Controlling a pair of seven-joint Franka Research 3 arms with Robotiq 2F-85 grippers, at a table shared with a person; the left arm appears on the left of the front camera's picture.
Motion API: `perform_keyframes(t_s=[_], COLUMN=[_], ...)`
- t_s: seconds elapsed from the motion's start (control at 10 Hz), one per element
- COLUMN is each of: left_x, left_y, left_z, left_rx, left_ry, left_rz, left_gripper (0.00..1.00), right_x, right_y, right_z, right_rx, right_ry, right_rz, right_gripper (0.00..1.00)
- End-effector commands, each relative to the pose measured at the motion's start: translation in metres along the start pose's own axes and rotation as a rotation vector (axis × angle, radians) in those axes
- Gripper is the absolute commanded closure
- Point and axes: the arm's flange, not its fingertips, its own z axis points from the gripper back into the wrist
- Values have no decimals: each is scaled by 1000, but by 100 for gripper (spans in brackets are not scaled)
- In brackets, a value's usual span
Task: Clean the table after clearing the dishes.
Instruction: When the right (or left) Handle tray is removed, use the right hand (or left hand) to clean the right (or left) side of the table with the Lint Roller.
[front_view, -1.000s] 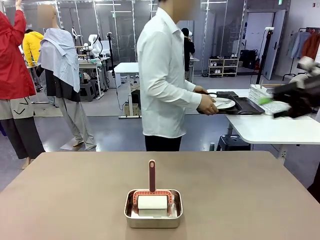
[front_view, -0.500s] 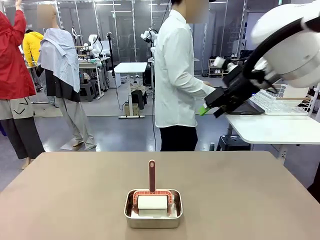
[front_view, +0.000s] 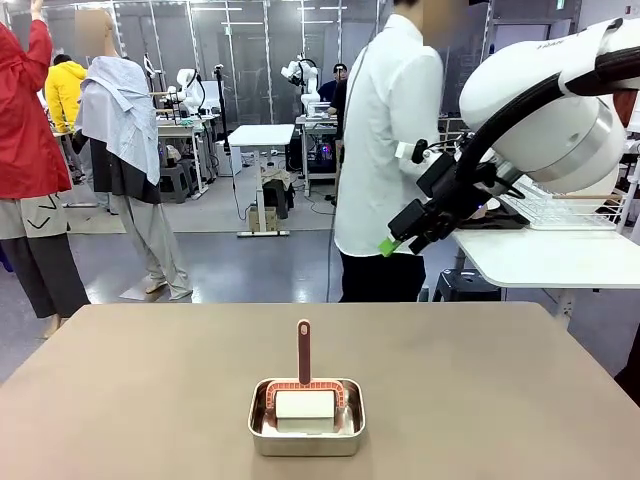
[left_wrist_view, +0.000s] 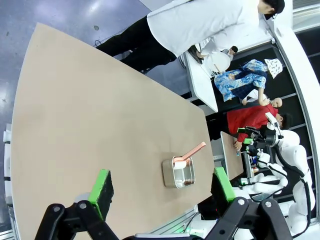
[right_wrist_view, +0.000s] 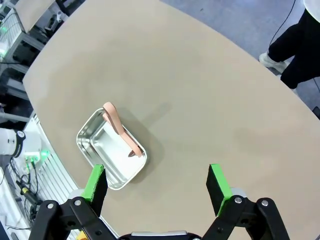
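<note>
"Where is the bench, and which way does it run?"

"The bench (front_view: 500, 390) lies under both my arms. Its long axis runs side to side across the front view. A steel pan (front_view: 306, 447) sits on it near my edge, about midway along."

"What is in the pan?"

"A lint roller (front_view: 305, 404). Its white drum lies crosswise in the pan, parallel to the bench's long axis. Its reddish handle (front_view: 304, 350) points up out of the pan."

"And your tools?"

"My right tool (front_view: 392, 242) hangs high above the pan and to its right, with the fingers spread, released and gripping nothing. My left tool (left_wrist_view: 161, 171) is likewise spread wide and empty, well above the pan."

"The dishes?"

"From the left wrist I see a white plate (left_wrist_view: 218, 61) well beyond the pan. It is beside the person, at the small white table (front_view: 540, 262)."
</note>
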Motion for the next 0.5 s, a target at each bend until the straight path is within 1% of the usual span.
perform_keyframes(t_s=[0.0, 0.2, 0.3, 0.4], left_x=[0, 0, 0, 0], left_y=[0, 0, 0, 0], left_z=[2, 2, 2, 2], left_rx=[-3, -3, -3, -3], left_ry=[-9, -9, -9, -9], left_rz=[-2, -2, -2, -2], left_gripper=[0, 0, 0, 0], right_x=[1, -1, 8, 23], right_y=[2, -4, 6, 18], right_z=[4, 3, -2, -13], right_rx=[6, -3, -92, -78], right_ry=[-12, -5, 56, 119], right_rz=[-11, -7, 135, 327], right_gripper=[0, 0, 0, 0])
